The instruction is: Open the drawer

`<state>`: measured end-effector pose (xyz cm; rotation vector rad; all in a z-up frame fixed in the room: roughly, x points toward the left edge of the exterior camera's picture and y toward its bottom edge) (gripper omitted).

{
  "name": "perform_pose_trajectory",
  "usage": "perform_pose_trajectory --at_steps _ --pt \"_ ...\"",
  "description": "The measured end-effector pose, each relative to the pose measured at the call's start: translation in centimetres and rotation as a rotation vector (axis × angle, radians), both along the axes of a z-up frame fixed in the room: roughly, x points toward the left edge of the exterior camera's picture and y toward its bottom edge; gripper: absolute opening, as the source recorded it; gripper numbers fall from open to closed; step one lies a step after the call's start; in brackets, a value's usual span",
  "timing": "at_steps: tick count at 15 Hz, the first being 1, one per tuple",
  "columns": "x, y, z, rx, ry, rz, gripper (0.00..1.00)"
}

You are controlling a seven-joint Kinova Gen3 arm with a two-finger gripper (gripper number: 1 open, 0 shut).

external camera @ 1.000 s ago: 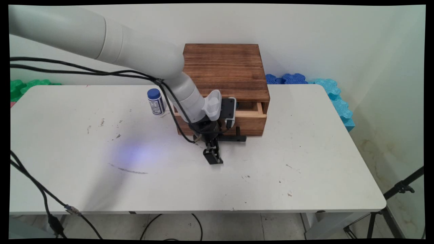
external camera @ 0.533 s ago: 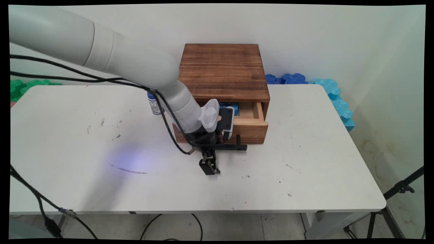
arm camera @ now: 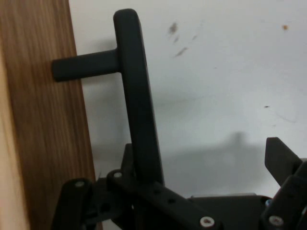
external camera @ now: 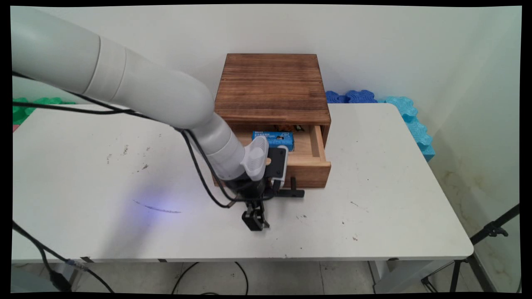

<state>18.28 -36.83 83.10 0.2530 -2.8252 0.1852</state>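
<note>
The arm hides the drawer's left half and the handle's left end.

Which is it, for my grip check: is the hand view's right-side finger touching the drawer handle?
Apart. Hand view shows bare table between that finger and the drawer handle.
</note>
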Motion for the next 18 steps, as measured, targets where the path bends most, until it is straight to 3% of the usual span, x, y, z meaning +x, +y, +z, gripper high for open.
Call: perform_pose_trajectory --at_steps 8,18 --pt "-1.1 3.8 0.5 0.006 0.001 -0.006 1.00" --pt "-2.1 7.7 1.4 0.047 0.020 0.049 1.00"
